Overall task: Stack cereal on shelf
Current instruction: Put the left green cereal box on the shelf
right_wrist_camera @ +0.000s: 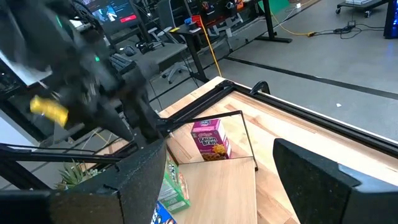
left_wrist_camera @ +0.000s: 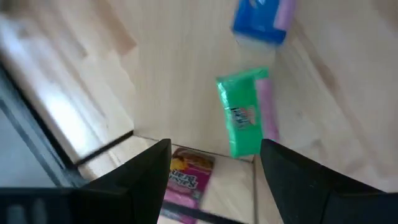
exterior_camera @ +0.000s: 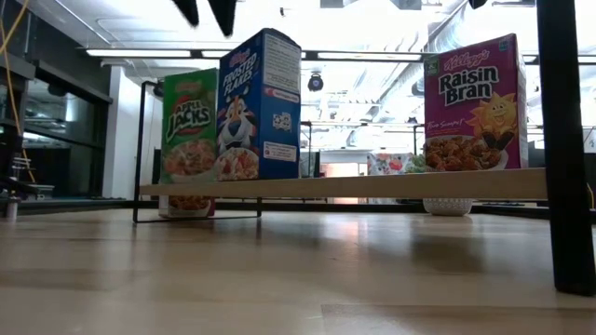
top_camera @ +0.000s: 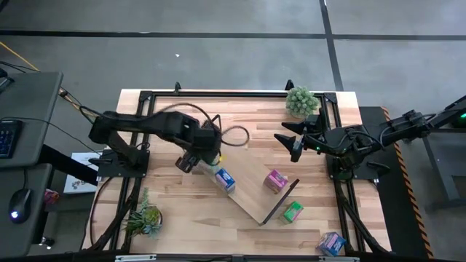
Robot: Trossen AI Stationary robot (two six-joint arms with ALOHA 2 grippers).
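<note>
The shelf (top_camera: 251,191) lies slantwise on the table, a light board on black wire ends. A blue box (top_camera: 226,178) and a pink box (top_camera: 275,180) stand on it. In the low view a green box (exterior_camera: 189,140) stands just left of the blue box (exterior_camera: 261,102), another box showing below the board. Another green box (top_camera: 293,211) lies on the table past the shelf's near end, and a blue-and-pink pair (top_camera: 331,244) sits near the near right corner. My left gripper (top_camera: 186,163) hangs open by the shelf's far end. My right gripper (top_camera: 290,142) waits open at the right.
A potted plant (top_camera: 301,102) stands at the far right of the table and another (top_camera: 144,217) at the near left. A black frame (top_camera: 218,93) runs round the table edges. Bare tabletop (top_camera: 182,211) lies near-left of the shelf.
</note>
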